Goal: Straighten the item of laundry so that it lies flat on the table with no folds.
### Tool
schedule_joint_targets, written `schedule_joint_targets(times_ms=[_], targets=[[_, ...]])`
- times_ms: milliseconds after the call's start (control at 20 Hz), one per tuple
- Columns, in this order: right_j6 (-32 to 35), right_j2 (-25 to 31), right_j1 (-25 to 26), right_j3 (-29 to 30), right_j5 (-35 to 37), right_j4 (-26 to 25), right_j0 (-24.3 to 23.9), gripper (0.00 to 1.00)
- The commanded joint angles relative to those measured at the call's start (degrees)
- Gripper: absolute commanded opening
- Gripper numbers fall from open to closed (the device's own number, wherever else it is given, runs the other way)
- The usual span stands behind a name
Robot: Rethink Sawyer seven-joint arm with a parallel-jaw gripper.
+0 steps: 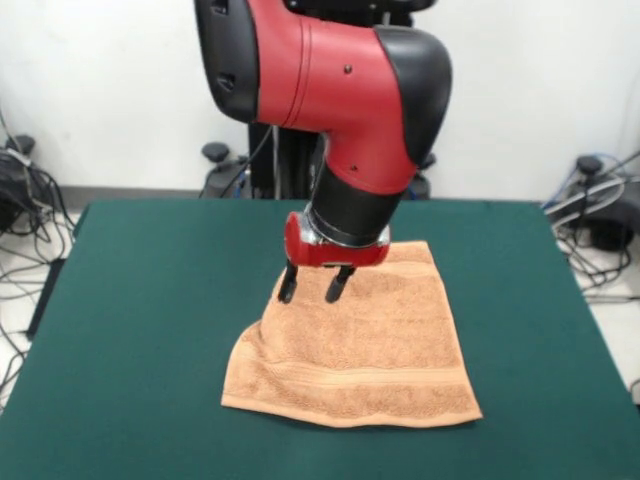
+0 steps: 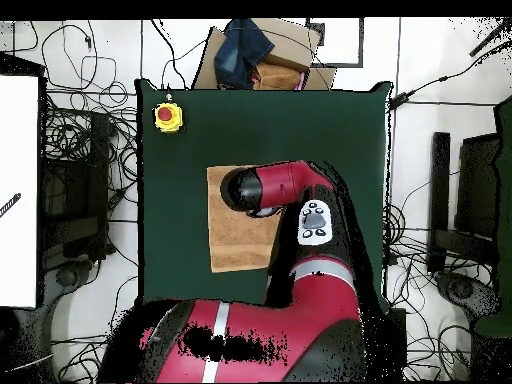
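The peach-orange towel [image 1: 370, 350] lies on the dark green table [image 1: 150, 300], a little right of centre in the front view. Its near part with the woven band lies flat; its left edge runs slanted inward toward the gripper. My gripper [image 1: 314, 288] hangs over the towel's upper left part, its two black fingers [image 1: 288, 284] slightly apart and holding nothing; I cannot tell if the tips touch the cloth. In the overhead view the towel [image 2: 232, 235] shows left of the arm, which hides its right edge and the gripper.
A yellow box with a red button [image 2: 168, 117] sits at one table corner in the overhead view. Cardboard and dark cloth [image 2: 255, 52] lie beyond the table's top edge. Cables cover the floor on both sides.
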Motion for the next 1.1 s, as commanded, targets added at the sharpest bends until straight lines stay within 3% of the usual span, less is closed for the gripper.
schedule_joint_targets(times_ms=[50,700,1100], targets=[[9.74,-2.86,-0.21,2.52,-9.07,-3.03,2.39,1.00],[8.22,-7.90,3.54,0.09,-10.10,-2.44,4.13,1.00],[8.76,-8.42,7.87,-2.11,-15.02,-2.27,3.28,1.00]])
